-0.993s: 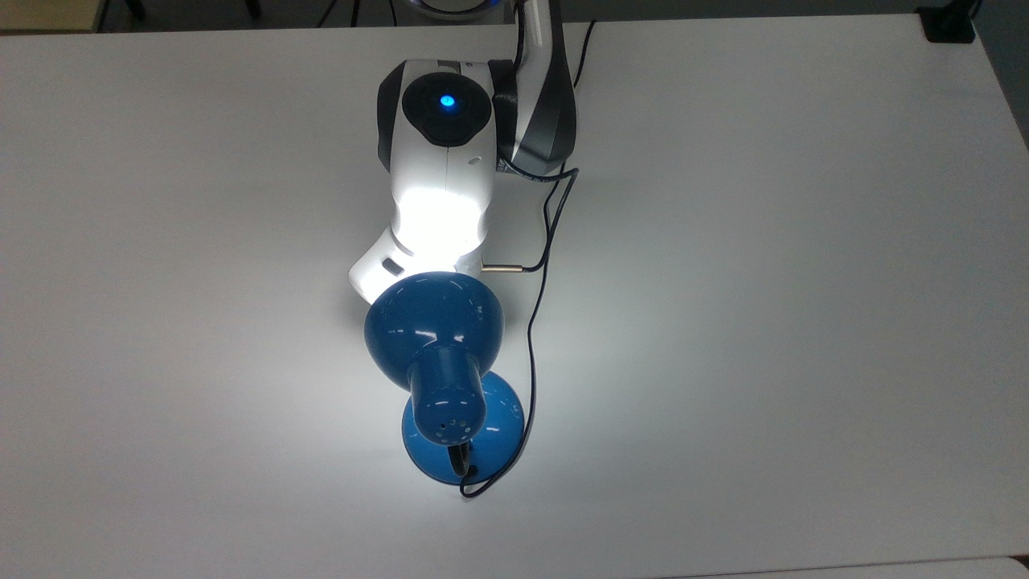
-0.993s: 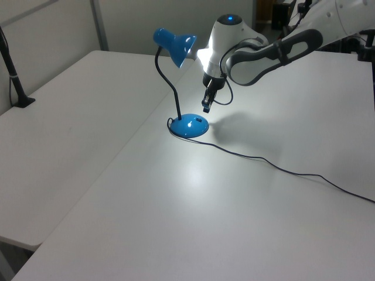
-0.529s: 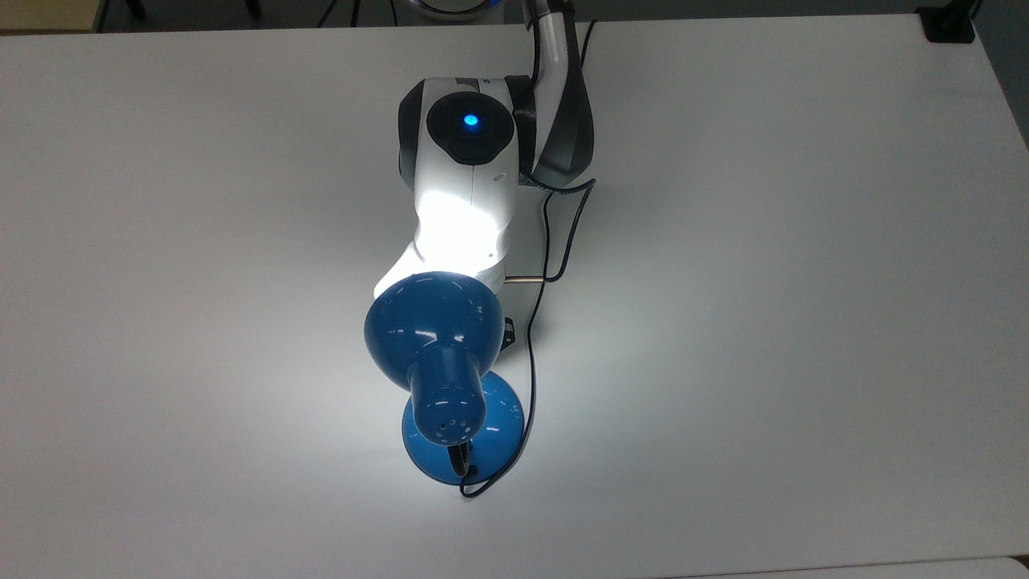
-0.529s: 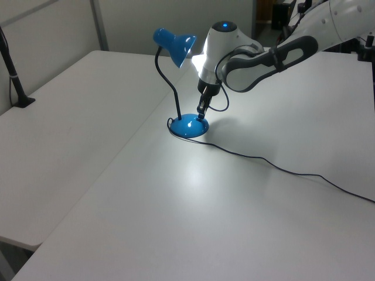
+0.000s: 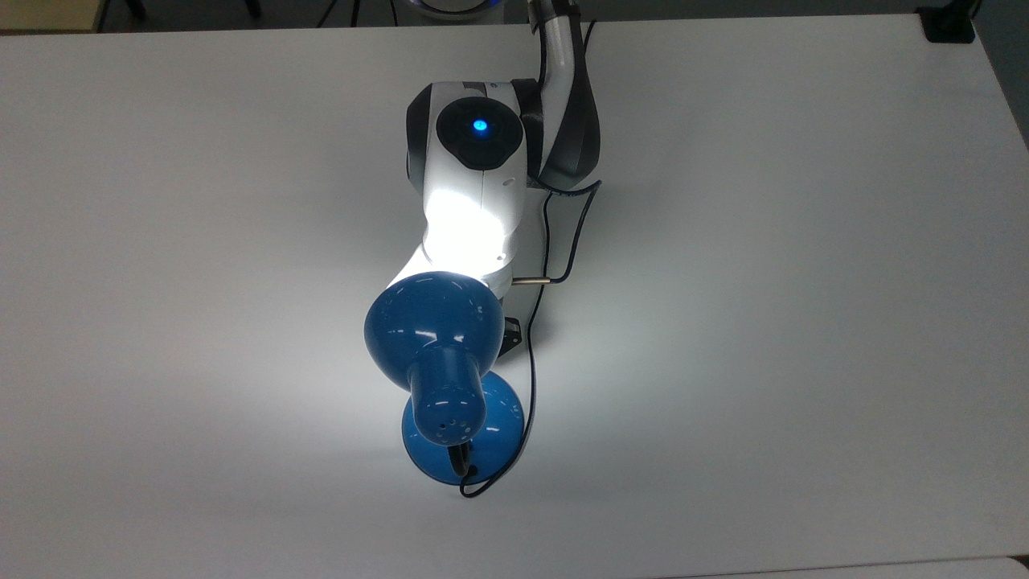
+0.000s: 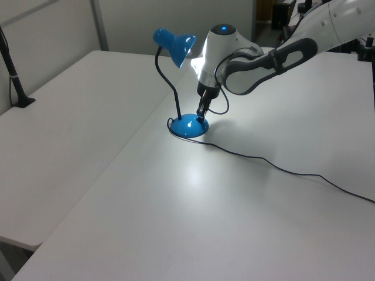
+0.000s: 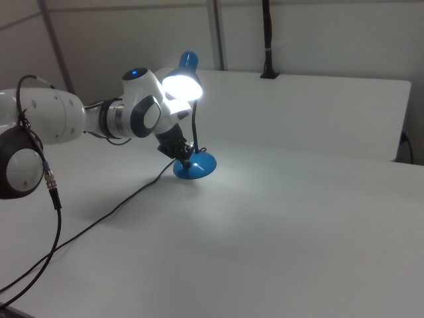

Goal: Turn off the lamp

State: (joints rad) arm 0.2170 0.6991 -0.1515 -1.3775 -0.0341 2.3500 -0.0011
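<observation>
The blue lamp (image 5: 430, 322) stands lit on the white table, its bulb glowing (image 7: 183, 86) and casting a bright patch on the arm's wrist. Its round base (image 6: 188, 126) (image 7: 197, 167) lies under the bent black neck. My gripper (image 6: 201, 115) (image 7: 187, 159) points down with its narrow tip right at the base's edge, on the side nearer the arm, fingers together and holding nothing. In the top view the shade hides most of the gripper (image 5: 508, 334). Whether the tip touches the base I cannot tell.
The lamp's thin black cord (image 6: 281, 170) (image 5: 530, 354) trails from the base across the table (image 5: 804, 322). A black clamped post (image 6: 14, 82) (image 7: 267, 40) stands at the table's edge. The arm's own cable (image 7: 50, 179) hangs by its elbow.
The arm moved closer to the lamp and the gripper came down from above the table to the rim of the lamp's base. The lamp stayed lit.
</observation>
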